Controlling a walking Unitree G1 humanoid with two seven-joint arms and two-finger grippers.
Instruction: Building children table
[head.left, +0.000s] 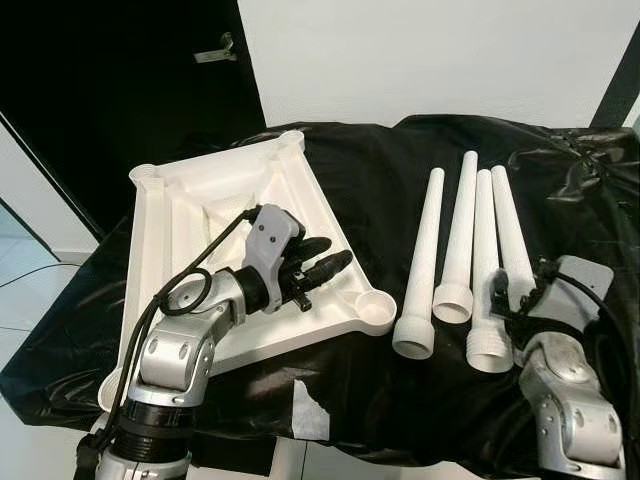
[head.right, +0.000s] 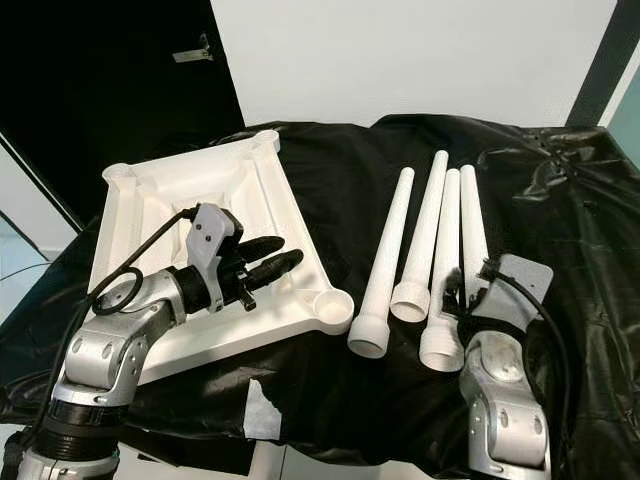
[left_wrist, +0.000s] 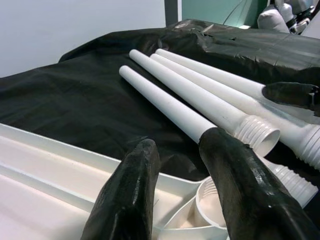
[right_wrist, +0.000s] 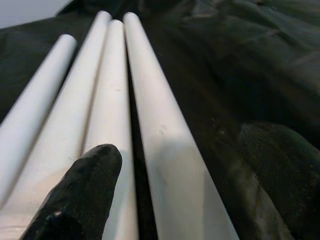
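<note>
Your left gripper (head.left: 325, 262) hovers over the inverted white plastic square table panel (head.left: 190, 215), its jaws parted with nothing between them, the fingertips (left_wrist: 145, 155) pointing toward the panel's round corner socket (head.left: 376, 305) just ahead of them. The panel lies tilted on the tabletop draped in black plastic sheeting (head.left: 380, 170). Beyond that socket, further along the same line, you see four long white plastic tapered table legs (head.left: 462, 240) lying side by side on the sheeting, touching or nearly so, their threaded wider ends (head.left: 489, 350) turned toward you. Your right gripper (right_wrist: 165, 185) sits low over those wider ends, jaws spread astride the outermost leg (right_wrist: 165, 125), one finger (right_wrist: 82, 187) resting over the neighbouring leg; nothing is gripped. Behind the tabletop stand a white wall (head.left: 430, 50) and a dark door (head.left: 120, 80).
</note>
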